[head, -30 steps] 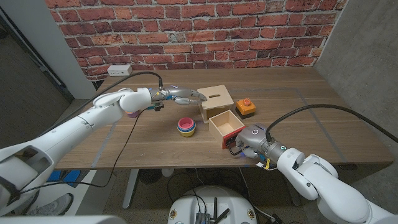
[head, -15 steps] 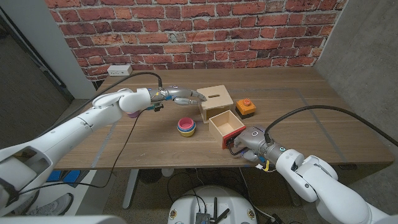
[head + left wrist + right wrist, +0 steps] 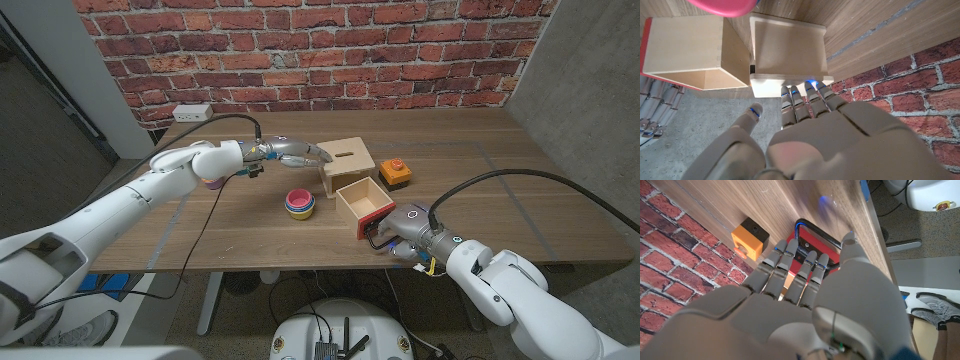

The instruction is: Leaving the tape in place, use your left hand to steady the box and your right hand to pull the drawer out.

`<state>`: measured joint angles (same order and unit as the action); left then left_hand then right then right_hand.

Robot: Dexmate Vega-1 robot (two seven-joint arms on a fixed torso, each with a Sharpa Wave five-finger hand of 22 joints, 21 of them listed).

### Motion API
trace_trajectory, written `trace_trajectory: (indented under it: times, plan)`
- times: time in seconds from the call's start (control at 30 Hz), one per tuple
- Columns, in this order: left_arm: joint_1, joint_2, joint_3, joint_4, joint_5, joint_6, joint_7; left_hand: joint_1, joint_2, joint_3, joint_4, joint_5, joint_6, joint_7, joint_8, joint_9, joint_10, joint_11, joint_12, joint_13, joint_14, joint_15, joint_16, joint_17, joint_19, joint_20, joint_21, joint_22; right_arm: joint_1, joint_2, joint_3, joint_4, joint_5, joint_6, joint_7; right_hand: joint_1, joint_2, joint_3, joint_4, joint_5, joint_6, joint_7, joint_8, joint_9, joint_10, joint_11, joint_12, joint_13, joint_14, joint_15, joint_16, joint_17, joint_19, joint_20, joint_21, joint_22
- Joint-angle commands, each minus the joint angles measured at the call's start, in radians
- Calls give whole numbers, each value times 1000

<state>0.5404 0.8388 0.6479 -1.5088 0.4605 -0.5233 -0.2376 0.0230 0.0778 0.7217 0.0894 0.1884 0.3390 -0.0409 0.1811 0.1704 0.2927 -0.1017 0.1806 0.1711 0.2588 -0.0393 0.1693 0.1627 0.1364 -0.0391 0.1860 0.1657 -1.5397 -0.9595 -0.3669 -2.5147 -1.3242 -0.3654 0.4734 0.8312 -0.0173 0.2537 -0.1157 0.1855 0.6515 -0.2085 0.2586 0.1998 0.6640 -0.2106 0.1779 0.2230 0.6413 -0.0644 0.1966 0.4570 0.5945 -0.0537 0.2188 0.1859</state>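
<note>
We find the wooden box (image 3: 349, 163) mid-table, toward the far edge, with its red-fronted drawer (image 3: 364, 205) drawn out toward the near edge; both look light, stiff and apt to slide, so we judge the drawer's black handle (image 3: 812, 228) the place to pull. Our left hand (image 3: 296, 152) reaches in level, fingers straight, tips on the box's left side. Our right hand (image 3: 404, 228) sits at the drawer front, fingers curled by the handle; whether they grip it we cannot tell.

1. Box (image 3: 349, 164): pale wood cube, slot in the top, upright mid-surface, open face toward the robot.
2. Drawer (image 3: 364, 206): pale wood tray, red front with a dark wire handle, fully clear of the box, lying at an angle just in front of it, near the front edge, empty inside.
</note>
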Motion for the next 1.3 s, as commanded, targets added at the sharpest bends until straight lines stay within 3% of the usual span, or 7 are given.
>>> trace_trajectory:
  times: [0.03, 0.33, 0.8, 1.3]
  plan:
    - [-12, -12, -5, 8, -9, -9, 19, 0, 68, 12, -1, -2, 6, -4, 0, 5, -1, 5, 5, 2, 1, -84, 4, 2, 13, -158, 1, 2, -46, -18, 59, -7, 51, 4, -61, -22, 5, 3, 13, 4, 6, 7, -1, 0, 2, -2, 9, 0, 0, -140, 9, 1, 1, -18, -2, -1]
    - [13, -1, -25, -24, -20, 24, 37, 0, 68, 13, -2, -2, 7, -3, 1, 5, -1, 5, 5, 2, 2, -83, 4, 2, 15, -157, 2, 2, -120, -53, 174, -13, 172, 28, -168, -39, 18, 2, 19, 4, 15, 7, 1, 0, 16, -2, 16, -1, 5, -142, 16, 0, 15, -20, 3, -1]
    - [64, 19, -64, -76, -48, 78, 76, 1, 68, 16, -4, -2, 7, -2, 1, 5, -4, 7, 5, 2, -1, -81, 3, 2, 14, -150, 1, 2, -182, -51, 295, 9, 297, 94, -296, -87, 24, -14, 27, -2, 30, 22, 4, -1, 40, 3, 23, -2, 34, -138, 40, 1, 83, -9, 25, -1]
    - [128, 35, -108, -123, -109, 122, 122, 5, 68, 21, -10, -2, -1, -4, -1, 5, -17, 8, 1, 2, -11, -73, 1, 1, 16, -141, 1, 2, -206, 15, 375, 39, 361, 148, -398, -119, 32, -21, 34, -3, 28, 33, -1, -4, 52, 13, 23, -3, 44, -141, 44, -4, 98, -14, 27, -1]
